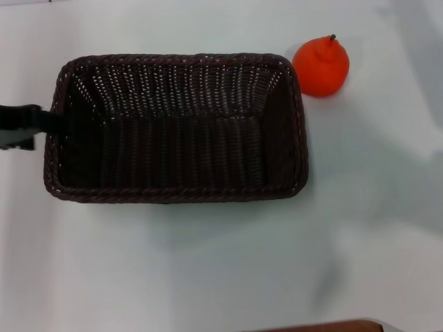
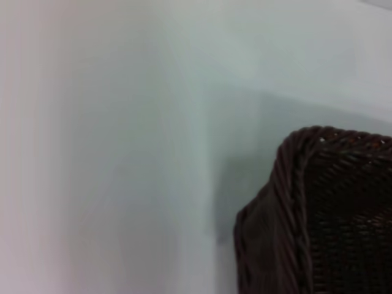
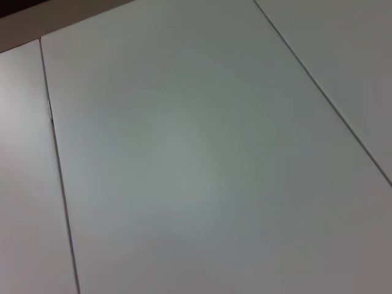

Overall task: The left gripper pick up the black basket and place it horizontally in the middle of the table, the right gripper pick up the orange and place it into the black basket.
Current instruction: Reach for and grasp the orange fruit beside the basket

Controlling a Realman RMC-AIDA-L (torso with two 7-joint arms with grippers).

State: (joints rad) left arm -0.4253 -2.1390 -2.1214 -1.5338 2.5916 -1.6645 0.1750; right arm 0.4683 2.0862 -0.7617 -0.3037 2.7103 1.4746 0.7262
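The black basket [image 1: 176,128] lies lengthwise across the middle of the white table [image 1: 208,263], empty. One corner of it shows in the left wrist view [image 2: 318,214]. My left gripper [image 1: 31,123] is at the basket's left end, a black finger reaching to the rim. The orange [image 1: 321,66] stands on the table just beyond the basket's far right corner, stem up. My right gripper is out of view; its wrist view shows only pale panels [image 3: 196,159].
A brown edge [image 1: 325,325] shows at the bottom of the head view. Thin seams [image 3: 58,165] run between the pale panels in the right wrist view.
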